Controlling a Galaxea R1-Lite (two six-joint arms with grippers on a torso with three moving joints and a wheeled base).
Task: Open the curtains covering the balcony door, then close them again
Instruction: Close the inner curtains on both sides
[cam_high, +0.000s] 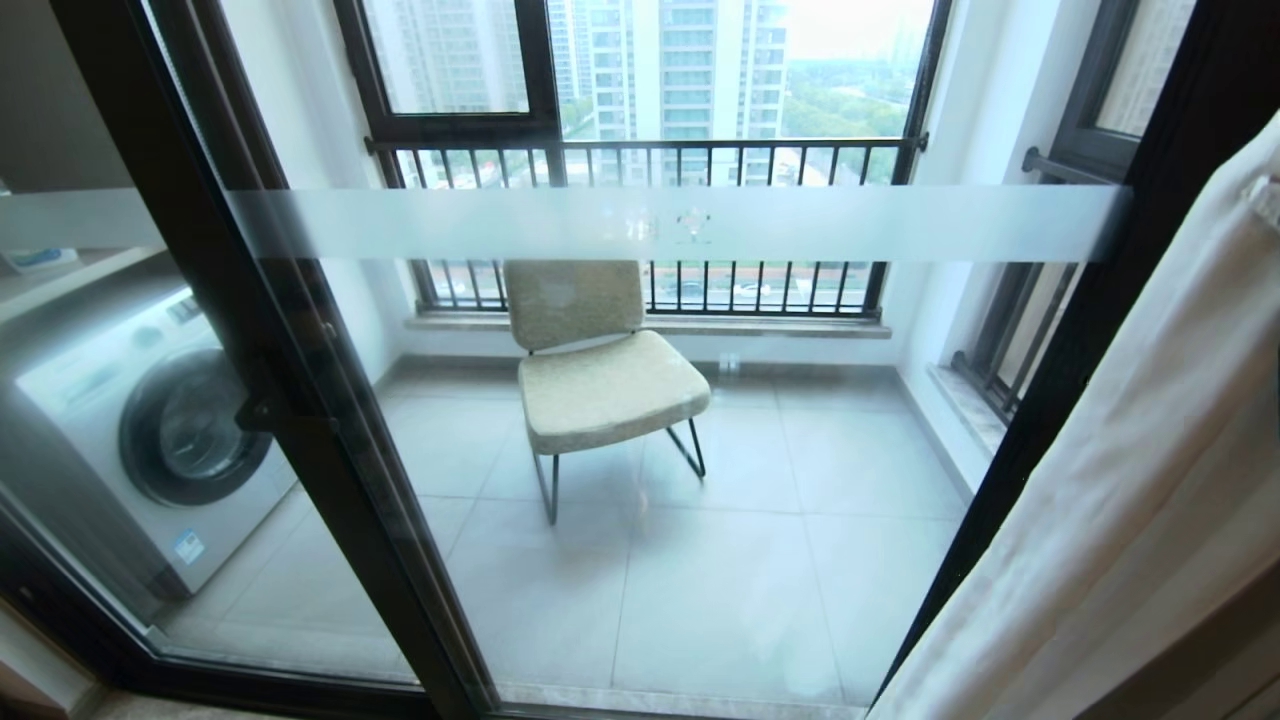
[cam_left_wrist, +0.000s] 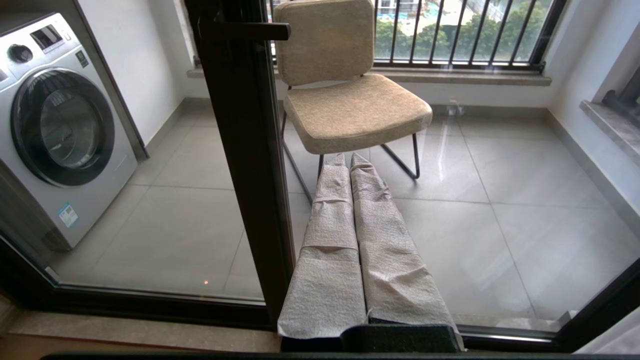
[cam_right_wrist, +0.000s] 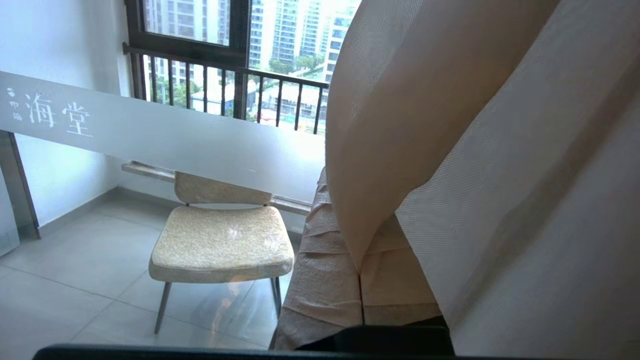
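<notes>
From the head view, the door (cam_high: 620, 420) is bare glass with a white band across it. The curtains (cam_high: 1130, 500) hang bunched at the right edge, so the opening part looks nearly done. Through the glass you can see a chair (cam_high: 595, 375) on the balcony and a washer (cam_high: 150, 440) on the left. The washer's round door is shut, and I cannot tell if anything is inside. No arm shows here.

From the left wrist view, the left gripper (cam_left_wrist: 350, 162) has its two wrapped fingers pressed together, holding nothing. It points at the glass near the black frame, away from the cloth, so it is probably just waiting.

From the right wrist view, the right gripper (cam_right_wrist: 322, 187) is right by the curtains (cam_right_wrist: 475, 150). A fold drapes over its fingers. The fingers look pressed together, pinching the cloth. I think it sits there so it can push the curtains further off the door.
</notes>
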